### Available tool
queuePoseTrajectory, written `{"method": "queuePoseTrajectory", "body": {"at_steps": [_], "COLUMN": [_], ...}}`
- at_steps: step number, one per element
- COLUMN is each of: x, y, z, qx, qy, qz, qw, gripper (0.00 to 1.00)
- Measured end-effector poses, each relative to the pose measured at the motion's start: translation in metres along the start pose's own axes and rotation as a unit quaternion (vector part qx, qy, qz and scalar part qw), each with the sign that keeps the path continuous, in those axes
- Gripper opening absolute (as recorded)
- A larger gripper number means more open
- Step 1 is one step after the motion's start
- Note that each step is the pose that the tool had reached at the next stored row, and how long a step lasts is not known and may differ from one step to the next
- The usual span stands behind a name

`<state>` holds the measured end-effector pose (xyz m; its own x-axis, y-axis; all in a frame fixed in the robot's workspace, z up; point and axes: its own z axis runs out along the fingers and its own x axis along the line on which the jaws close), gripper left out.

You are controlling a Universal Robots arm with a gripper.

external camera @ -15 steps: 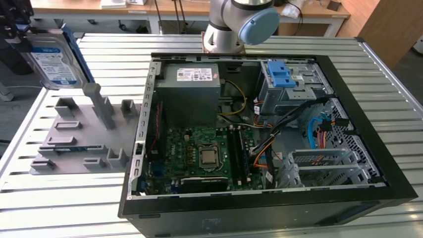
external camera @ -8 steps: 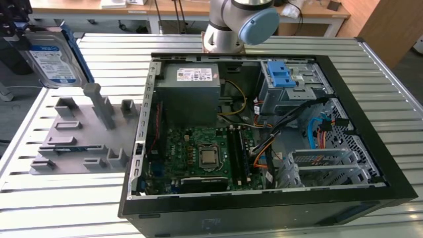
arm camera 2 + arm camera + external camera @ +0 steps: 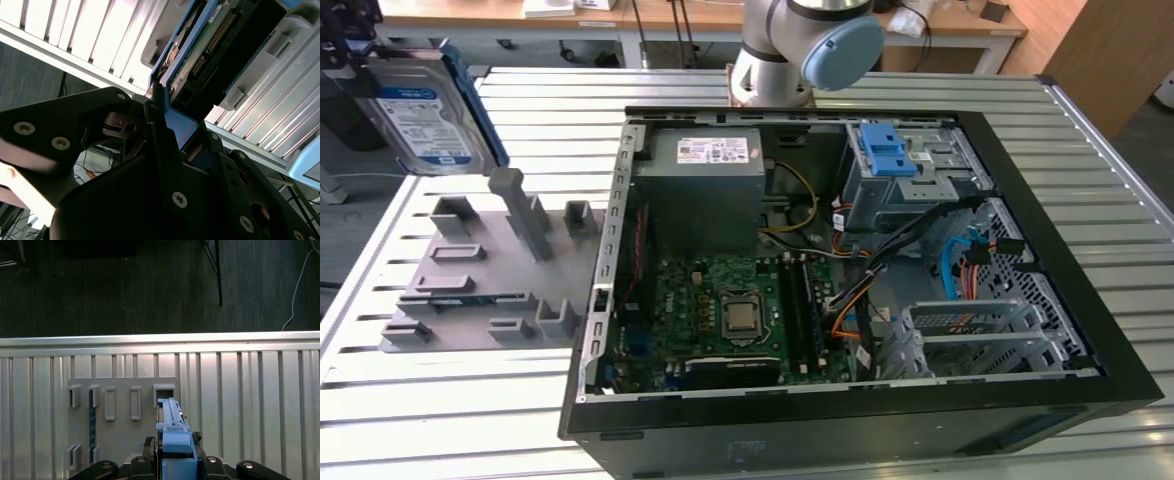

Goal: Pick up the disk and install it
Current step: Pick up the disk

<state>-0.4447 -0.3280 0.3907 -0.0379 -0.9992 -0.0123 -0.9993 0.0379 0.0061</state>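
A robotics laboratory or workshop is suggested: a table of ribbed aluminium slats (image 3: pixel 454 420) is seen, on which an open black metal computer case (image 3: pixel 854 430) and a grey plastic fixture plate (image 3: pixel 467 300) are laid, and pale wooden workbenches (image 3: pixel 694 15) are placed behind.

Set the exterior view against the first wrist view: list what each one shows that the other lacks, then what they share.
From the exterior view: the open computer case with its motherboard, the grey box with a white sticker, the cage with blue latches, the arm's base, and the labelled face of the disk. From the first wrist view: the disk edge-on along its blue bracket, and the slots of the grey fixture plate from above. In both: the disk, raised above the slatted table in the gripper, and the fixture plate.
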Motion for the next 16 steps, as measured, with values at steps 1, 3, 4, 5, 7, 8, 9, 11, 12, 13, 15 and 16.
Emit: {"method": "queuePoseTrajectory", "body": {"at_steps": [1, 3, 4, 5, 7, 8, 9, 11, 12, 13, 15, 16], "x": [0.0, 0.0, 0.0, 0.0, -0.0001, -0.0001, -0.0001, -0.0001, -0.0001, -0.0001, -0.0001, -0.0001], "y": [0.0, 0.0, 0.0, 0.0, 0.0, 0.0, 0.0, 0.0, 0.0, 0.0001, 0.0001, 0.0001], "z": [-0.0006, -0.0018, -0.0023, -0.0029, -0.0041, -0.0048, -0.0055, -0.007, -0.0078, -0.0085, -0.0101, -0.0108], "qx": [0.0, 0.0, 0.0, 0.0, 0.0, 0.0, -0.0001, -0.0001, 0.0, 0.0, 0.0, 0.0], "qy": [0.0, 0.0, 0.0, 0.0, 0.0, 0.0, 0.0, 0.0, 0.0, 0.0, 0.0, 0.0], "qz": [0.0, 0.0, 0.0, 0.0, 0.0, 0.0, 0.0, 0.0, 0.0, 0.0, 0.0, 0.0], "qw": [1.0, 1.0, 1.0, 1.0, 1.0, 1.0, 1.0, 1.0, 1.0, 1.0, 1.0, 1.0], "gripper": [0.36, 0.36, 0.36, 0.36, 0.36, 0.36, 0.36, 0.36, 0.36, 0.36, 0.36, 0.36]}}
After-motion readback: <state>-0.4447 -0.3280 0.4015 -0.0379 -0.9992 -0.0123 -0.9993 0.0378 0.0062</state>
